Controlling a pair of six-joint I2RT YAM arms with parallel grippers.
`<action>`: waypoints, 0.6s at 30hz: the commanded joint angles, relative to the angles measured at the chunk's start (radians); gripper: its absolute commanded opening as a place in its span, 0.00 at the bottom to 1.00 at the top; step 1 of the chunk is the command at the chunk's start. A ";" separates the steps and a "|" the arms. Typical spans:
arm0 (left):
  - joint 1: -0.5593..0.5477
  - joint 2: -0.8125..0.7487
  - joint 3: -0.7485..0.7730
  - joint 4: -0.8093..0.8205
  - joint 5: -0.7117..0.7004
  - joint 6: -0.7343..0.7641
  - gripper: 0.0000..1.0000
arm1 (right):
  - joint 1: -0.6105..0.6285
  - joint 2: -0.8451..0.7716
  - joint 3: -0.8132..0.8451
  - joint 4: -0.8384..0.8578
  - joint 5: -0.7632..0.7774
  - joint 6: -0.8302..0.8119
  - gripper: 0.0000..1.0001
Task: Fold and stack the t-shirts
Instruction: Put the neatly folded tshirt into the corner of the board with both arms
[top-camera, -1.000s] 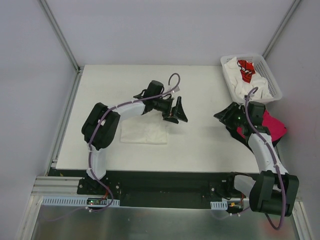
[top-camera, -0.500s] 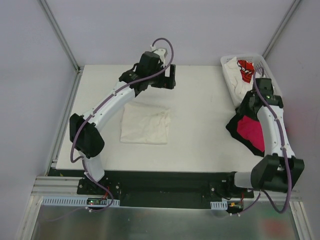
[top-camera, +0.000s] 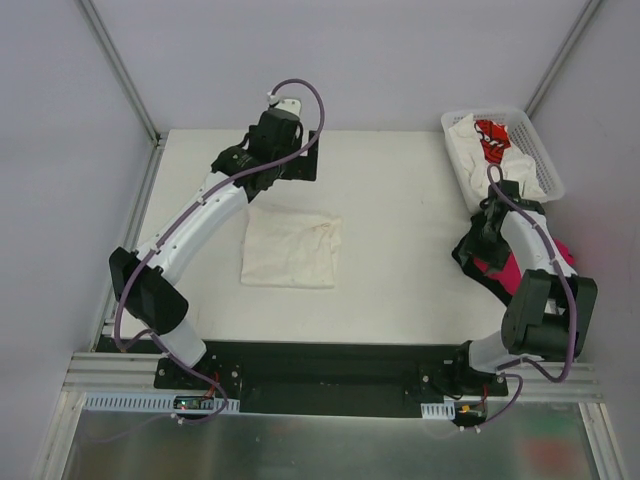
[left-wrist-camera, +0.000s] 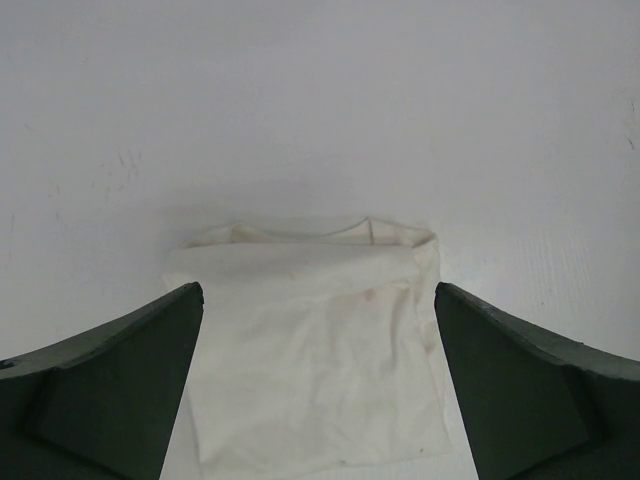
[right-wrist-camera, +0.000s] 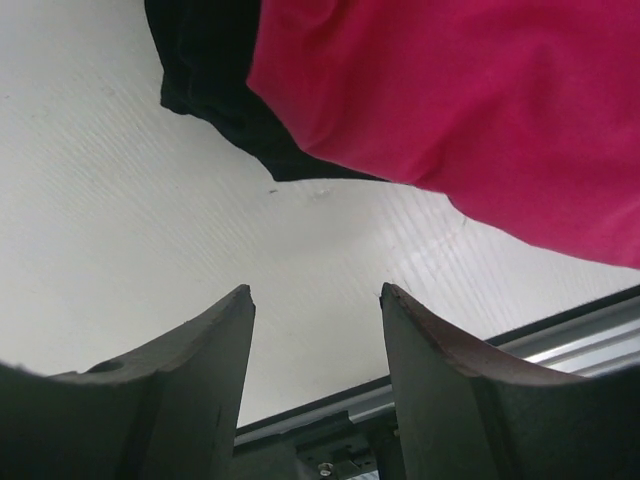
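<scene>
A folded cream-white t-shirt lies flat left of the table's middle and shows in the left wrist view. My left gripper hangs above the table behind it, open wide and empty. At the right edge a magenta-pink t-shirt lies crumpled on a black t-shirt. My right gripper is over this pile, open, with nothing between its fingers. The right wrist view has the magenta shirt and the black one just beyond the fingertips.
A white lattice basket at the back right corner holds cream-white shirts and a white one with red print. The table's near edge and metal rail lie close below the right gripper.
My left arm has lifted away from the folded cream shirt and stretched toward the back of the table. My right gripper has swung round over the magenta and black pile, its jaws slightly wider.
</scene>
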 joint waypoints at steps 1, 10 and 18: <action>0.012 -0.087 -0.047 0.002 0.051 -0.036 0.99 | -0.006 0.068 -0.001 0.083 -0.089 0.032 0.57; 0.012 -0.080 -0.068 0.028 0.161 -0.028 0.99 | -0.006 0.228 0.147 0.103 -0.140 0.058 0.57; 0.012 -0.018 -0.062 0.031 0.202 -0.025 0.99 | -0.025 0.197 0.302 -0.009 -0.091 0.018 0.57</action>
